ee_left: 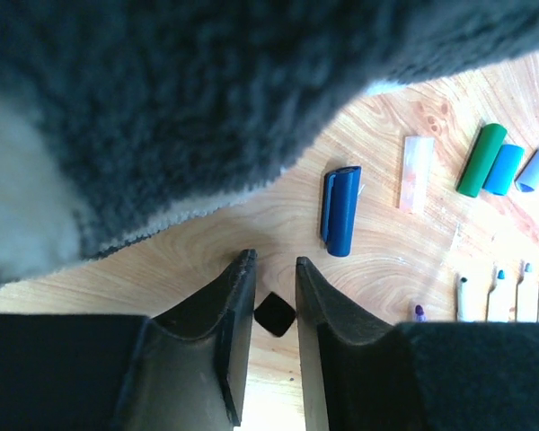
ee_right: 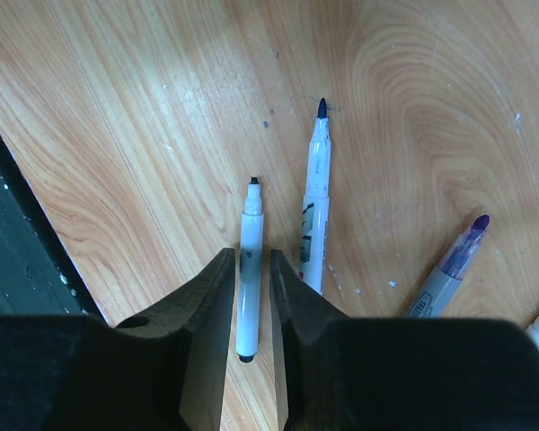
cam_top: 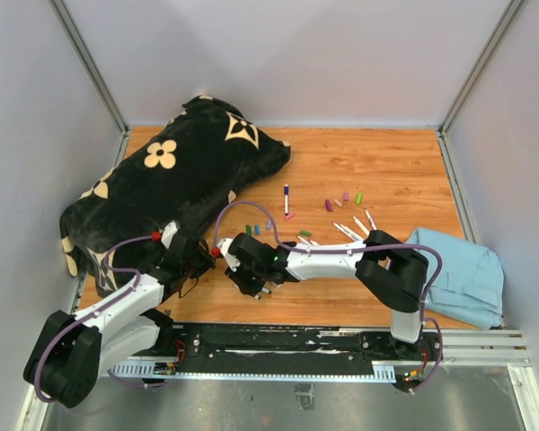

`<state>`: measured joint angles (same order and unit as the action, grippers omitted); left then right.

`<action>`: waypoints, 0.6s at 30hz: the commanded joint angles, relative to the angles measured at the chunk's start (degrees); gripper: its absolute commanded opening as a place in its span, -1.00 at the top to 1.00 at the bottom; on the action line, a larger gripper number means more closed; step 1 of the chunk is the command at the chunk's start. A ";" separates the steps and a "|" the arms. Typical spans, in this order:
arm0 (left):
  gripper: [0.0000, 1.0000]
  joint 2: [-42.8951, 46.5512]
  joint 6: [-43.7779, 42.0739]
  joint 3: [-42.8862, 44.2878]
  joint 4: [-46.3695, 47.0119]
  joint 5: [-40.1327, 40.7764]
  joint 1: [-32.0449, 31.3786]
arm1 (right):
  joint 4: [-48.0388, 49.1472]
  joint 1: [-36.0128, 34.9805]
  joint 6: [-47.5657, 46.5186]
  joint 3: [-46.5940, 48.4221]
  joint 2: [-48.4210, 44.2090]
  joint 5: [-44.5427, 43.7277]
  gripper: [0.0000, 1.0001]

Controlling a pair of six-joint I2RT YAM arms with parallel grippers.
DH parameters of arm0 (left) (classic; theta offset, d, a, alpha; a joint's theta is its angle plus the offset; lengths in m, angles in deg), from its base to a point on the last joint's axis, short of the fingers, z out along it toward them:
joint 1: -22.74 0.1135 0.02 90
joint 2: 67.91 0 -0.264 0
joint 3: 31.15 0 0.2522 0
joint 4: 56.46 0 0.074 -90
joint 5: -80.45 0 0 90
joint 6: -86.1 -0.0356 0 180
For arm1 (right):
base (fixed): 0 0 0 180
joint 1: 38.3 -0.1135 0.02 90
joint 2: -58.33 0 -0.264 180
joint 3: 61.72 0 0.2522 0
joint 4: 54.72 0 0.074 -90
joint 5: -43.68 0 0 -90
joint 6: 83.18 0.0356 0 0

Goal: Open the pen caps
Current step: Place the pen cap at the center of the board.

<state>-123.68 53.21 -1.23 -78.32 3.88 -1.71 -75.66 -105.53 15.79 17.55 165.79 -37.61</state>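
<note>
My left gripper (ee_left: 276, 262) hovers low over the wood with its jaws a little apart, and a small black pen cap (ee_left: 275, 314) shows end-on between them. A dark blue cap (ee_left: 341, 209) lies just ahead, with green (ee_left: 481, 159) and blue (ee_left: 503, 169) caps further right. My right gripper (ee_right: 251, 254) is open around an uncapped white marker (ee_right: 250, 224), with a gap on each side of the barrel. In the top view the left gripper (cam_top: 200, 258) and right gripper (cam_top: 223, 254) face each other near the table's front left. Loose caps (cam_top: 328, 206) lie mid-table.
A black furry blanket (cam_top: 180, 180) covers the back left and hangs close over my left gripper. A folded blue cloth (cam_top: 463, 274) sits at the right edge. Uncapped markers (cam_top: 350, 232) lie near it, and two more (ee_right: 314, 215) (ee_right: 454, 265) lie beside my right gripper.
</note>
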 commanded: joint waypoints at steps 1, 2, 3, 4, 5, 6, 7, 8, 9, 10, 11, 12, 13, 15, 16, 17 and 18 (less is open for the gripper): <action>0.34 0.23 0.32 -0.61 -0.21 1.07 0.28 | -3.31 -0.79 -1.10 1.05 1.41 -1.68 0.52; 0.31 0.34 0.34 -0.65 -0.32 1.07 0.28 | -3.36 -0.74 -1.14 1.16 1.17 -1.50 0.52; 0.30 0.51 0.31 -0.65 -0.40 1.07 0.28 | -3.45 -0.78 -1.19 1.23 0.92 -1.31 0.51; 0.26 0.61 0.30 -0.62 -0.49 1.07 0.27 | -3.52 -0.79 -1.31 1.32 0.65 -1.20 0.46; 0.25 0.72 0.30 -0.62 -0.59 1.07 0.28 | -3.70 -0.76 -1.32 1.35 0.38 -1.19 0.44; 0.25 0.87 0.22 -0.65 -0.67 1.03 0.23 | -3.72 -0.78 -1.49 1.38 0.12 -1.12 0.43; 0.25 1.04 0.21 -0.66 -0.81 1.00 0.27 | -3.72 -0.80 -1.61 1.45 -0.15 -1.08 0.43; 0.25 1.20 0.20 -0.58 -0.97 1.02 0.28 | -3.72 -0.75 -1.68 1.41 -0.33 -1.02 0.43; 0.25 1.39 0.16 -0.50 -1.10 0.99 0.28 | -3.76 -0.76 -1.78 1.48 -0.52 -0.99 0.43; 0.24 1.67 0.14 -0.37 -1.31 0.91 0.28 | -3.80 -0.80 -1.89 1.50 -0.69 -0.91 0.43; 0.22 2.02 0.08 -0.30 -1.49 0.78 0.23 | -3.85 -0.81 -1.98 1.48 -0.82 -0.77 0.43; 0.19 2.39 -0.04 -0.11 -1.80 0.54 0.25 | -3.93 -0.75 -2.10 1.57 -0.99 -0.74 0.42; 0.15 2.99 -0.24 0.02 -2.10 0.32 0.27 | -4.02 -0.80 -2.24 1.62 -1.21 -0.84 0.42; 0.06 4.30 -0.45 0.37 -2.88 -0.05 0.28 | -4.19 -0.80 -2.50 1.82 -1.64 -0.93 0.41; 0.02 5.02 -0.54 0.56 -3.37 -0.18 0.28 | -4.32 -0.75 -2.68 2.00 -1.78 -1.00 0.41; -0.01 5.91 -0.69 0.68 -3.82 -0.28 0.27 | -4.45 -0.74 -2.85 2.04 -2.00 -1.04 0.41; -0.02 6.83 -0.90 0.75 -4.23 -0.45 0.28 | -4.50 -0.76 -3.01 1.99 -2.26 -1.06 0.40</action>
<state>-119.83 53.03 -1.23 -80.46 3.33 -1.71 -77.43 -105.53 14.22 18.21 165.71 -37.61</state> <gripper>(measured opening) 0.495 0.296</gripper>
